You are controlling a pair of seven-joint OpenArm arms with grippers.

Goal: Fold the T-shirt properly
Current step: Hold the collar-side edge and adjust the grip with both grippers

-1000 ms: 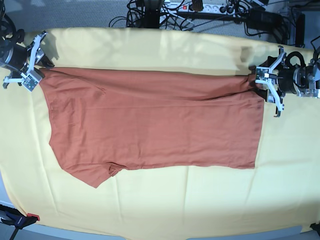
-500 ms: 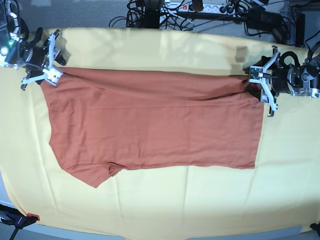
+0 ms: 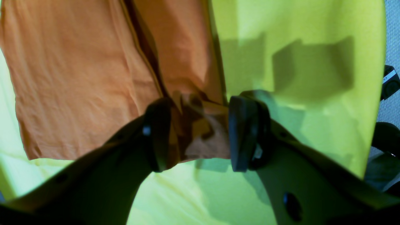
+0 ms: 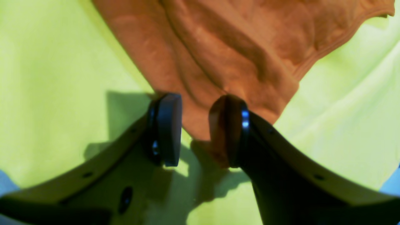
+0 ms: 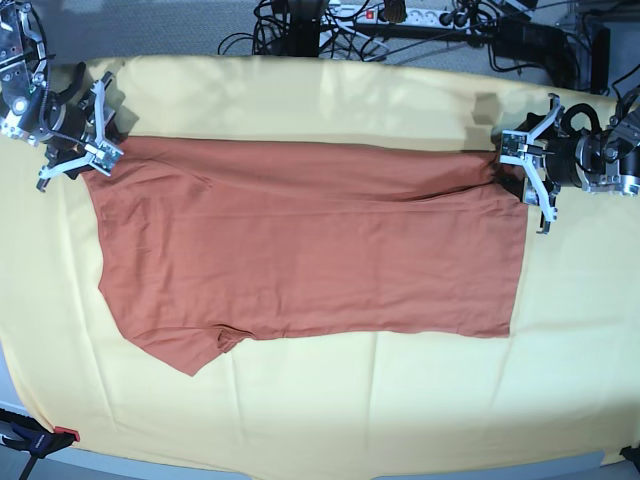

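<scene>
Now both grippers are sitting at the far corners of the T-shirt [image 5: 300, 240], ready for a fold.
Detail: the T-shirt is lying flat on the yellow cloth [image 5: 320, 400] covering the table, already doubled lengthwise I think. Left gripper [image 3: 198, 131]: fingers are standing apart w/ the hem corner between the pads, not pinched. Right gripper [image 4: 195, 131]: fingers apart too, shoulder corner between them, neither pad touching the fabric. Risk: if one side is closing on only the top layer, or slipping, the fold is coming out skewed; a finger could also be catching the yellow cloth & dragging it. Count: 1 T-shirt, 1 yellow cloth, 2 grippers.
</scene>
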